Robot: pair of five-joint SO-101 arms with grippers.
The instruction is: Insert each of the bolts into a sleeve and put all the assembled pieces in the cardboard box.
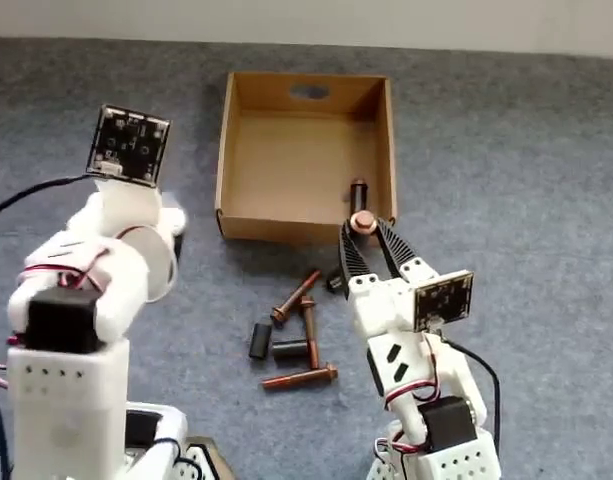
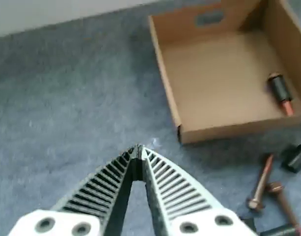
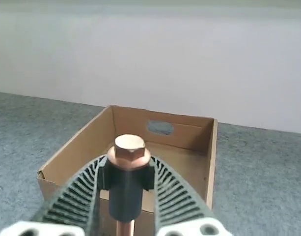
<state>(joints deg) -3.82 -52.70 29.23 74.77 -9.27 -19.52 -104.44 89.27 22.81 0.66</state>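
Squarely upright, head-up bolt point(image 3: 129, 148) in right claw point(image 3: 128, 169).

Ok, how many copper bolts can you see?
5. Three bolts lie loose on the carpet; one sits sleeved in the box; one is sleeved between the right fingers. More could hide under the arms.

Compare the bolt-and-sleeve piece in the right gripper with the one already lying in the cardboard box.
The held piece is clamped in the right gripper; the boxed piece lies free on the floor of the cardboard box. The held piece stands upright with its head on top; the boxed piece lies on its side near a side wall. Both are a copper-coloured bolt pushed through a black sleeve.
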